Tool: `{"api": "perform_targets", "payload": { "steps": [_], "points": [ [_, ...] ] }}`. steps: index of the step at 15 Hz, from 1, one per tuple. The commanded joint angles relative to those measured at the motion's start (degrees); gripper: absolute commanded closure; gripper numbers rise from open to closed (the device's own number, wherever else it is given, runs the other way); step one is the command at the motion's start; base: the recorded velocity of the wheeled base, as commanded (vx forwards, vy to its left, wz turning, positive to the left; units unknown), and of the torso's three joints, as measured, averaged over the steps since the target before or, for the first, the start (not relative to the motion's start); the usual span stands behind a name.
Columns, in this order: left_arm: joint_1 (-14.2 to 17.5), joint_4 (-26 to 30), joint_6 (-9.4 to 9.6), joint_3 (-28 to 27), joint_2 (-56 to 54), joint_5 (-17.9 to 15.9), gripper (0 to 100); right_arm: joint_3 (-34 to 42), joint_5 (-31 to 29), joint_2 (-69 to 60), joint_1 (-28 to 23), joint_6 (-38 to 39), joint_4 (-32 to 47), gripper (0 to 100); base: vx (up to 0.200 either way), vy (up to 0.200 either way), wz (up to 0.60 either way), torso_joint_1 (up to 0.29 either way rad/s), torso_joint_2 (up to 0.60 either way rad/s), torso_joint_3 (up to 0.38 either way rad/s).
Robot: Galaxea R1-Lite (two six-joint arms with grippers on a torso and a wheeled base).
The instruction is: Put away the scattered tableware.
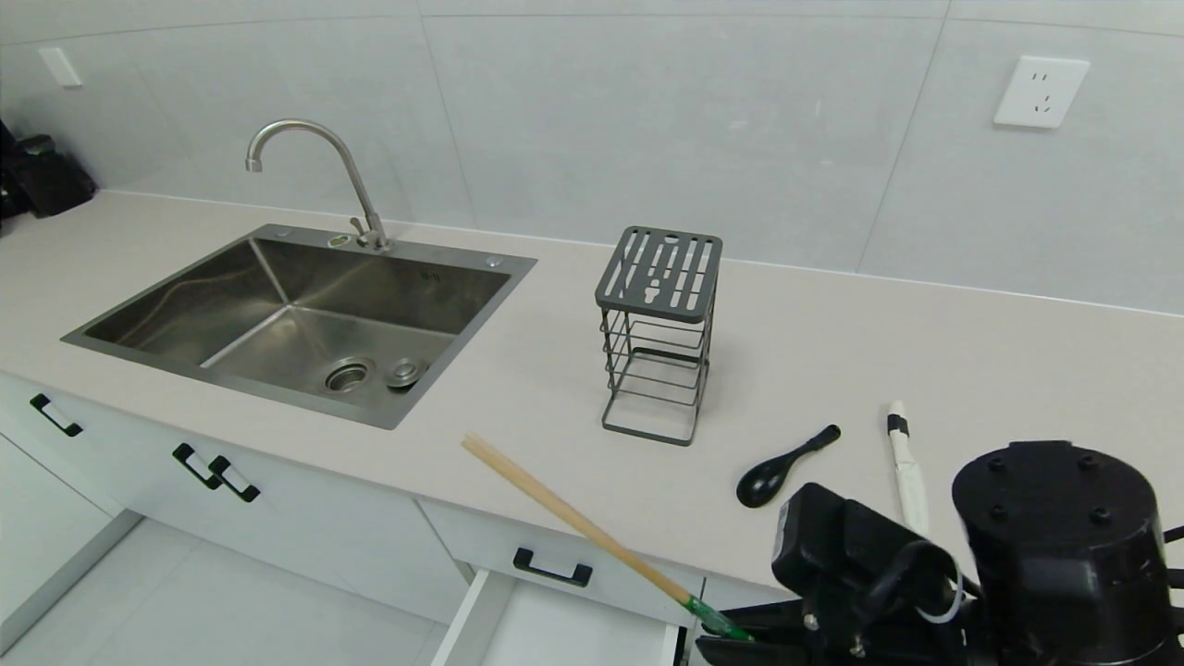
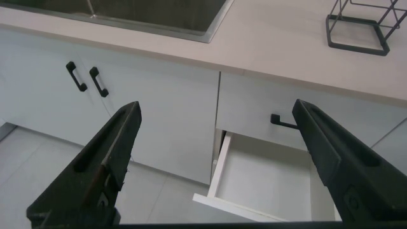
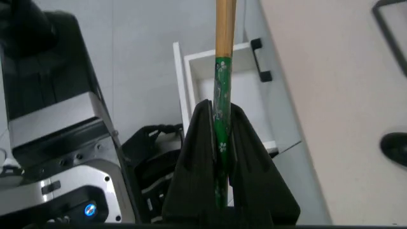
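Right end effector (image 3: 220, 117) is clamped on the green patterned end of long light-wood chopsticks (image 3: 225, 25). In the head view the chopsticks (image 1: 573, 518) slant from the end effector (image 1: 731, 636) at the lower right up toward the sink side. Their bare wooden tips lie over the front part of the pale beige worktop (image 1: 832, 351).

Left end effector (image 2: 216, 111) has its two black fingers (image 2: 108, 165) spread wide apart with nothing between them. It sits in front of the white cabinet fronts, below the worktop edge.

A white drawer (image 1: 555, 638) is pulled open under the worktop and its inside looks bare white (image 2: 267, 178). The shut drawer front above it has a black bar handle (image 1: 552, 567).

A black plastic spoon (image 1: 782, 467) lies flat on the worktop near the front edge, bowl toward the robot and handle pointing away. A white slim utensil with a black band (image 1: 905, 462) lies just to the spoon's right, apart from it. What kind of utensil it is, I cannot tell.

A dark grey wire rack with a slotted top plate (image 1: 659, 333) stands upright mid-worktop, behind the spoon and well apart from it.

A stainless steel sink (image 1: 305, 277) is set into the worktop on the left, with a curved steel faucet (image 1: 314, 157) at its back rim. A white wall socket (image 1: 1041, 91) is on the grey tiled wall, upper right.
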Motion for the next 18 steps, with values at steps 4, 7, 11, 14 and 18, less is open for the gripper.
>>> {"api": "perform_targets", "payload": {
  "steps": [4, 7, 11, 14, 18],
  "points": [
    [0.1, 0.0, -0.04, 0.0, 0.0, 0.0, 0, -5.1, -2.3, 5.8, 1.5, -6.8, 0.1, 100, 0.0, 0.0, 0.0, 0.0, 0.0, 0.0],
    [0.1, 0.0, -0.04, 0.0, 0.0, 0.0, 0, -7.4, -2.2, 7.3, 2.3, -6.4, 0.1, 100, 0.0, 0.0, 0.0, 0.0, 0.0, 0.0],
    [0.1, 0.0, -0.04, 0.0, 0.0, 0.1, 0, -6.9, -2.3, 7.5, 2.6, -5.2, 0.3, 100, 0.0, 0.0, 0.0, 0.0, 0.0, 0.0],
    [0.1, 0.0, -0.04, 0.0, 0.0, 0.1, 0, -7.1, -2.5, 7.5, 2.7, -5.2, 0.3, 100, 0.0, 0.0, 0.0, 0.0, 0.0, 0.0],
    [0.0, 0.0, -0.04, 0.0, 0.0, 0.1, 0, -7.9, -2.7, 7.3, 3.2, -5.3, 0.0, 100, 0.0, 0.0, 0.0, -0.018, 0.02, 0.018]
  ]
}}
